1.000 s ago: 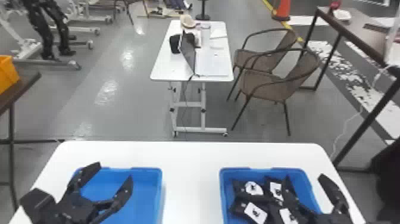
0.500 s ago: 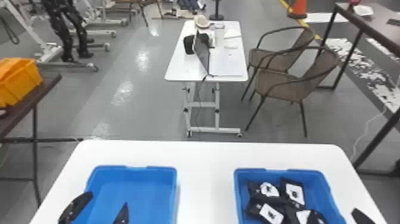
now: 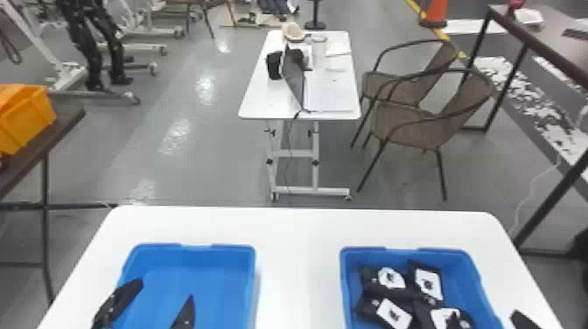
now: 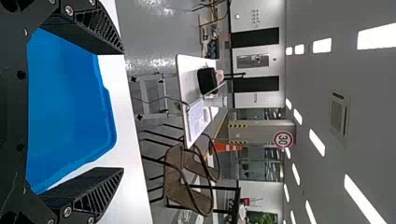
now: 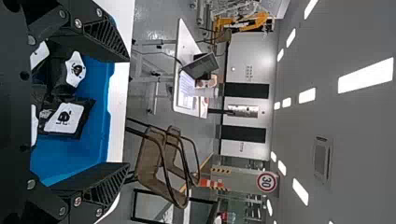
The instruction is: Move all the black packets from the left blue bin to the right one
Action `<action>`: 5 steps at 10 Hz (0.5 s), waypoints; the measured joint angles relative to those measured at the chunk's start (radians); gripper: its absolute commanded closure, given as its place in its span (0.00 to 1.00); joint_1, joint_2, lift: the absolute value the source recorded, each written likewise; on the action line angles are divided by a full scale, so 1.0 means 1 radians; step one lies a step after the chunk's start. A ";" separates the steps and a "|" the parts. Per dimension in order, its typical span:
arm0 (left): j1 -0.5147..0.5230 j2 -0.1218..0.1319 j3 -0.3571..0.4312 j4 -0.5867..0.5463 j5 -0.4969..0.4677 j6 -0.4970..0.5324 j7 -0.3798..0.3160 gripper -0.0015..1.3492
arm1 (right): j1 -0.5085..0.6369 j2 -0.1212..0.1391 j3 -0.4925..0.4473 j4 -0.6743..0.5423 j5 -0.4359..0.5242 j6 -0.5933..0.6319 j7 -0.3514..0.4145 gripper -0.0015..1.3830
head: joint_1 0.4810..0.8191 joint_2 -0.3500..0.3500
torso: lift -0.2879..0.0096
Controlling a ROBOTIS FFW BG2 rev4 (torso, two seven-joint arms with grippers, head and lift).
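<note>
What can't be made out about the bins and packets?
Near ends of left bin and right bin: head view, cut off by bottom edge.
Exact count of packets: head view, overlapping, nearest cut by bottom edge.
Parts of some packets: right wrist view, behind right pincer.

head: high, forward-down | wrists: low, close-in, facing forward | both wrists share: chairs (image 4: pixel 173 179)

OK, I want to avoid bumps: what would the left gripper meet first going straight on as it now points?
Probably nothing nearby: the left gripper is open and seems to point forward over the left blue bin. It would pass above the rim.
</note>
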 measured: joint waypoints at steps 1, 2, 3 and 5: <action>-0.002 0.000 -0.002 0.000 -0.001 0.002 0.000 0.10 | 0.001 0.000 0.000 -0.001 -0.004 0.005 0.000 0.18 | 0.63 0.53 | 0.97; -0.003 0.000 -0.002 0.000 -0.002 0.003 0.000 0.10 | 0.001 0.000 0.000 -0.004 -0.007 0.010 0.000 0.18 | 0.63 0.53 | 0.97; -0.003 0.000 -0.001 0.000 -0.002 0.004 0.000 0.10 | 0.002 0.000 0.000 -0.008 -0.009 0.015 0.000 0.18 | 0.63 0.53 | 0.97; -0.004 0.000 -0.001 0.001 0.000 0.011 0.000 0.10 | 0.001 0.000 0.001 -0.010 -0.012 0.021 0.000 0.18 | 0.63 0.53 | 0.97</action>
